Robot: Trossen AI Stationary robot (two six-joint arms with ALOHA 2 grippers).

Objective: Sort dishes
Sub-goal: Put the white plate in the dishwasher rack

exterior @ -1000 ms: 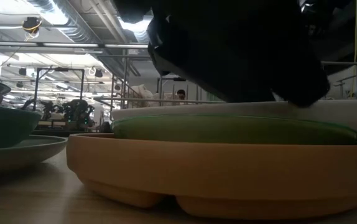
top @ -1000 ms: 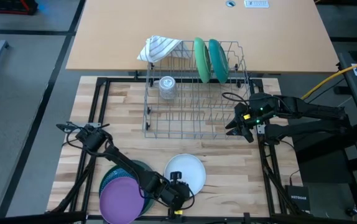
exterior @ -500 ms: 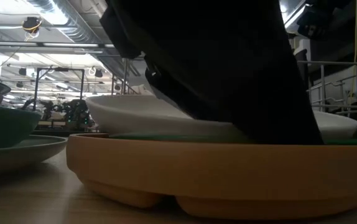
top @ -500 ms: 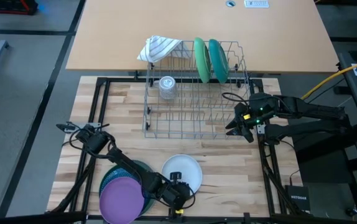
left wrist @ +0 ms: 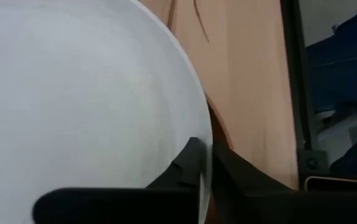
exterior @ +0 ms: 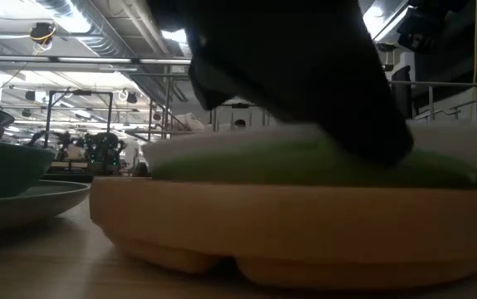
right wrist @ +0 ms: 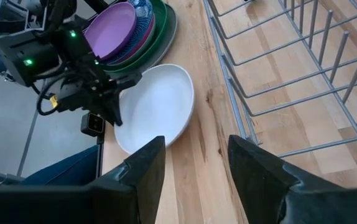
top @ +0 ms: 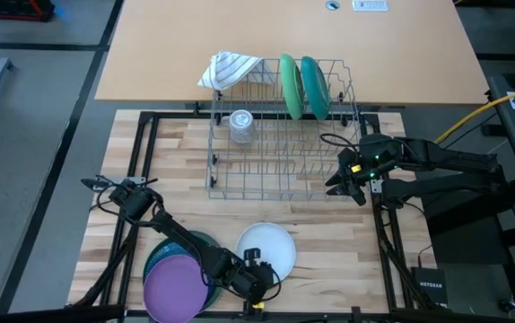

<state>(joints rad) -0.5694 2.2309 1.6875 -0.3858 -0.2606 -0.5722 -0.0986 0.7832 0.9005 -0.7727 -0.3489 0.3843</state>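
At the desk's [top: 186, 152] near edge, the white plate's [top: 271, 247] rim is pinched by the closed left hand [top: 256, 267], flanked by the purple-topped stack [top: 177, 283]; the right hand [top: 345, 187] is held open beside the wire rack [top: 280, 148].

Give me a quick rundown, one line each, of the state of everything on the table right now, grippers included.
left gripper: shut on the white plate's rim
white plate: flat, topmost in its pile
purple plate: flat, top of the other stack
green plate: upright in the rack
teal plate: upright beside it
dish rack: mostly unfilled
glass: standing in the rack
striped cloth: draped over the rack's corner
right gripper: open, waiting by the rack
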